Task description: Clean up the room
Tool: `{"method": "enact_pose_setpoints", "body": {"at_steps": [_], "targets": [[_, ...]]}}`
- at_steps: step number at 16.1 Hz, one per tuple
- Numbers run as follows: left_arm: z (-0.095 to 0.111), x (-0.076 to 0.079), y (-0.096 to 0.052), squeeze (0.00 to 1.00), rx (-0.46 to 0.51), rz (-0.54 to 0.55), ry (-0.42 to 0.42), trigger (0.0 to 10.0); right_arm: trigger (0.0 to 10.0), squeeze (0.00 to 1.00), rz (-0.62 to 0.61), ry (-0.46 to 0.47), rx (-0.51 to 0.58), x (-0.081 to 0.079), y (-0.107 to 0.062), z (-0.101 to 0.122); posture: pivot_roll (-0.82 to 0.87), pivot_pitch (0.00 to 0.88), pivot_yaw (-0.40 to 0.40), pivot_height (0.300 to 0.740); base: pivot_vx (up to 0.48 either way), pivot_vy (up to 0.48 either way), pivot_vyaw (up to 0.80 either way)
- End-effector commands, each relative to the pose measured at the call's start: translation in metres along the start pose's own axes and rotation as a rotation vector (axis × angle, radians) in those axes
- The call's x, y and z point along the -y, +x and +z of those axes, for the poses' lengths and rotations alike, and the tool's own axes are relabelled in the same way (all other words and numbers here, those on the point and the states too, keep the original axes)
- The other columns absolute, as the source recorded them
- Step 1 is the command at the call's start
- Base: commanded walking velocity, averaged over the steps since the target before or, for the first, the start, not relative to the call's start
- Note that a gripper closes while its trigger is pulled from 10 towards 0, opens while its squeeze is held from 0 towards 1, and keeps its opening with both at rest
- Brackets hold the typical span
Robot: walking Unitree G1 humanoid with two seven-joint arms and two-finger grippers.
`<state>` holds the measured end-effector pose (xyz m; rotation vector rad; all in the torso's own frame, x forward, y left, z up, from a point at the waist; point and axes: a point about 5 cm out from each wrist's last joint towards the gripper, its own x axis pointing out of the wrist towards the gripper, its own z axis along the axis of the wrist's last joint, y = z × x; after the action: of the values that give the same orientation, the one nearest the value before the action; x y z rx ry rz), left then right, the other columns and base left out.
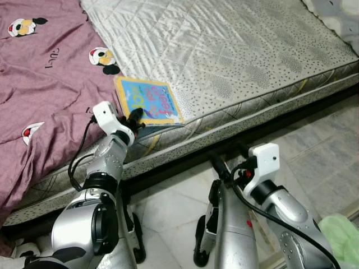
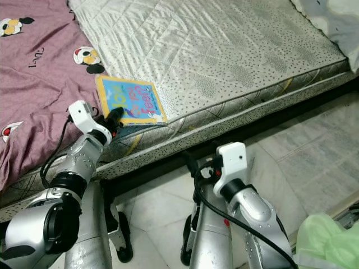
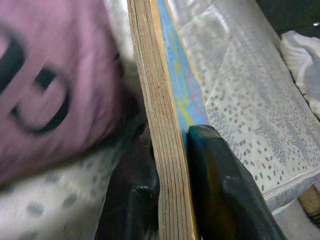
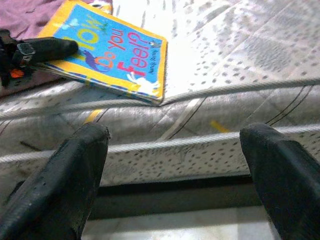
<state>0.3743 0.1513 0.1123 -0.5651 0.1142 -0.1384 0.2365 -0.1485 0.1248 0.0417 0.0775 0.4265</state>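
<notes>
One blue yellow-bordered board book [image 1: 148, 101] lying at mattress [image 1: 235, 50] front edge, long axis running roughly along edge; left gripper [image 1: 133, 120] clamping its near corner; right gripper [image 4: 175, 165] hanging spread, farther off.

Pretty sure I'm in somebody's bedroom at home: there's a big bare quilted mattress [image 1: 235, 61] on a low dark bed frame [image 1: 185, 162], with a mauve blanket [image 1: 39, 95] covered in cartoon panda faces thrown over one side. A kids' picture book [image 1: 148, 101] sits right at the mattress edge, and a bit of white bedding [image 1: 336, 17] shows in the far corner. The floor [image 1: 314, 151] is pale marble-look tile, regular house stuff, with a green plastic bag [image 1: 342, 235] down by my right side.
</notes>
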Motion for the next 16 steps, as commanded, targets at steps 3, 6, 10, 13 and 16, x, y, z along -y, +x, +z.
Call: {"method": "enact_pose_setpoints", "body": {"at_steps": [3,6,10,13,16], "targets": [[0.015,-0.001,0.0,0.0,0.072,0.007,0.1,0.0,10.0,0.0,-0.047,-0.008,0.008,0.004,0.002,-0.003,-0.11,0.2,-0.026,0.535,0.0,0.0,0.0],[0.029,0.004,-0.001,0.0,0.163,-0.013,0.17,0.0,10.0,0.0,-0.085,0.02,0.022,0.004,0.008,-0.006,-0.09,0.169,-0.007,0.535,0.0,0.0,0.0],[0.037,0.008,-0.002,0.0,0.207,-0.032,0.233,0.0,10.0,0.0,-0.11,0.037,0.022,0.004,0.011,-0.009,-0.08,0.154,0.002,0.535,0.0,0.0,0.0],[0.037,0.008,-0.002,0.0,0.207,-0.032,0.233,0.0,10.0,0.0,-0.11,0.037,0.022,0.004,0.011,-0.009,-0.08,0.154,0.002,0.535,0.0,0.0,0.0],[0.037,0.008,-0.002,0.0,0.207,-0.032,0.233,0.0,10.0,0.0,-0.11,0.037,0.022,0.004,0.011,-0.009,-0.08,0.154,0.002,0.535,0.0,0.0,0.0]]}}
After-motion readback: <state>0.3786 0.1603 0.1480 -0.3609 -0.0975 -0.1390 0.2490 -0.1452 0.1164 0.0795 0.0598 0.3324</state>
